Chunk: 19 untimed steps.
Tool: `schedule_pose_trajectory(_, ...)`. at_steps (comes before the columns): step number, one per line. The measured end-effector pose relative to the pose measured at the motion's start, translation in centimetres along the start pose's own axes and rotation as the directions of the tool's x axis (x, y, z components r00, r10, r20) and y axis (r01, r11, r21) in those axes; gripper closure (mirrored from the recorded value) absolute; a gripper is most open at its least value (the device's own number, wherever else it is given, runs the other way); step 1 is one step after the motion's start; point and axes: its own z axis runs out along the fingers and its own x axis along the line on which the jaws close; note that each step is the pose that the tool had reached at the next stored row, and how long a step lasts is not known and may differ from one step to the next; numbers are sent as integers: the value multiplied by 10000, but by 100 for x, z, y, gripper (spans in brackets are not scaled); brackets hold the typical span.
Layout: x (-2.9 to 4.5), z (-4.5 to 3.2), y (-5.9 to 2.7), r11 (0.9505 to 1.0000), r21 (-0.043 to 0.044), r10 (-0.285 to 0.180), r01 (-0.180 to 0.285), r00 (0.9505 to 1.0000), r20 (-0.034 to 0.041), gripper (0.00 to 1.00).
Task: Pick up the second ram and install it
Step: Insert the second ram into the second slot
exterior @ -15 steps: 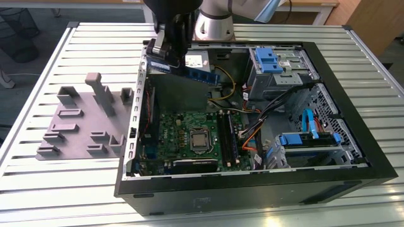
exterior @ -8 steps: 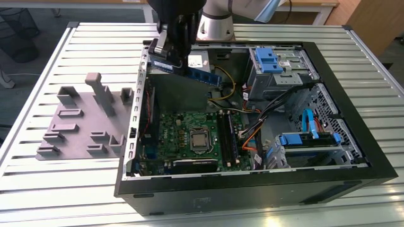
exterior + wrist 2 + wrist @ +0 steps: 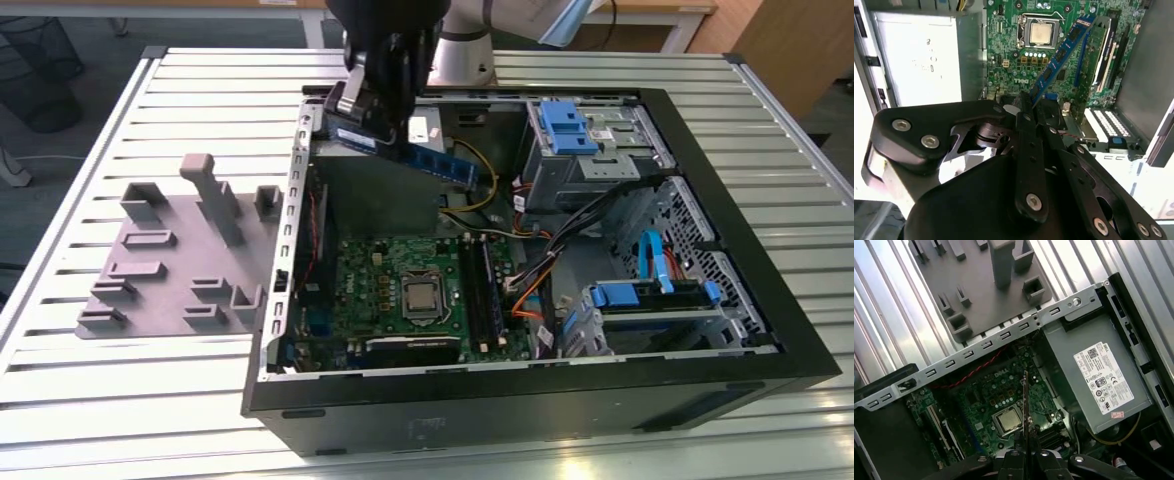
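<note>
The gripper [image 3: 378, 125] is clamping the second ram [image 3: 424, 157] near its middle in the upper middle of the exterior view, holding the blue stick in the air above the open computer case [image 3: 747, 330], over the grey power supply [image 3: 1094, 380] and well clear of the green motherboard [image 3: 400, 285] lower in the frame. In the second wrist view the stick [image 3: 1061, 55] is slanting away from the fingers [image 3: 1026, 130] toward the memory slots [image 3: 1104, 55]. Judging from that tilt, the stick is at risk of pivoting, meeting a slot askew and jamming or slipping free
</note>
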Motion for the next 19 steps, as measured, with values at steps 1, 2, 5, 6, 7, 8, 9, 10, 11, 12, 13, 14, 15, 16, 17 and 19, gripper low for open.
schedule_pose_trajectory(1,0,2,0,9999,6,162,-162,9999,1,86)
schedule_pose_trajectory(2,-1,6,0,9994,12,345,-345,9994,4,86)
schedule_pose_trajectory(5,0,16,0,9959,31,900,-900,9959,13,86)
schedule_pose_trajectory(6,0,20,0,9941,37,1080,-1080,9942,16,86)
schedule_pose_trajectory(7,0,23,0,9920,42,1258,-1258,9921,19,86)
schedule_pose_trajectory(8,1,26,0,9896,48,1437,-1437,9896,23,86)
schedule_pose_trajectory(9,1,30,0,9869,54,1613,-1614,9869,26,86)
schedule_pose_trajectory(10,1,33,0,9838,60,1791,-1791,9838,30,86)
schedule_pose_trajectory(11,1,36,0,9804,66,1967,-1967,9805,33,86)
schedule_pose_trajectory(12,1,39,0,9767,72,2143,-2143,9768,37,86)
schedule_pose_trajectory(13,1,41,-1,9731,77,2303,-2303,9731,39,86)
schedule_pose_trajectory(14,-1,44,-3,9711,81,2386,-2387,9711,41,86)
schedule_pose_trajectory(15,-6,45,-8,9695,85,2448,-2448,9696,39,86)
schedule_pose_trajectory(16,-13,47,-15,9682,89,2499,-2499,9683,39,86)
schedule_pose_trajectory(17,-23,47,-25,9672,94,2538,-2538,9673,35,86)
schedule_pose_trajectory(19,-44,48,-49,9655,104,2602,-2602,9656,28,86)
